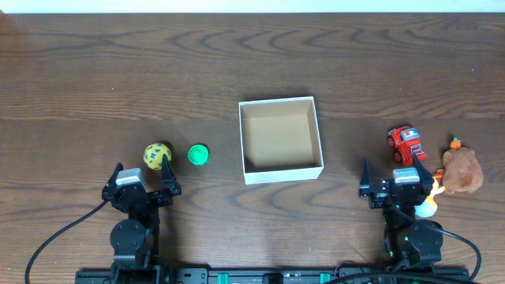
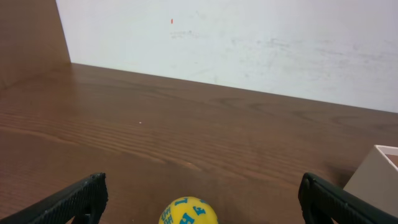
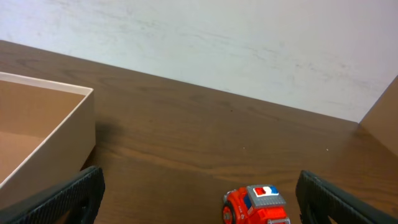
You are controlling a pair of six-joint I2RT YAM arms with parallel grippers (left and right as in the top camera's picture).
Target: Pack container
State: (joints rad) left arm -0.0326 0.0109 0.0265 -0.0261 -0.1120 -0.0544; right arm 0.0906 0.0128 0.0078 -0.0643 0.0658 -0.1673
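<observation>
The container (image 1: 281,170), a white square box with a tan inside, stands open and empty at the table's middle. Its wall shows in the left wrist view (image 2: 373,174) and in the right wrist view (image 3: 56,146). A yellow ball with blue letters (image 1: 157,155) lies left of it, just ahead of my open left gripper (image 1: 143,178), and shows between its fingers (image 2: 188,212). A green ball (image 1: 198,155) lies beside it. A red toy truck (image 1: 405,144) sits right of the box, ahead of my open right gripper (image 1: 394,175), and shows low in the right wrist view (image 3: 258,205).
A brown plush toy (image 1: 462,171) with an orange bit lies at the far right, and a yellow-white toy (image 1: 428,207) lies next to the right arm. A pale wall runs behind the table's far edge.
</observation>
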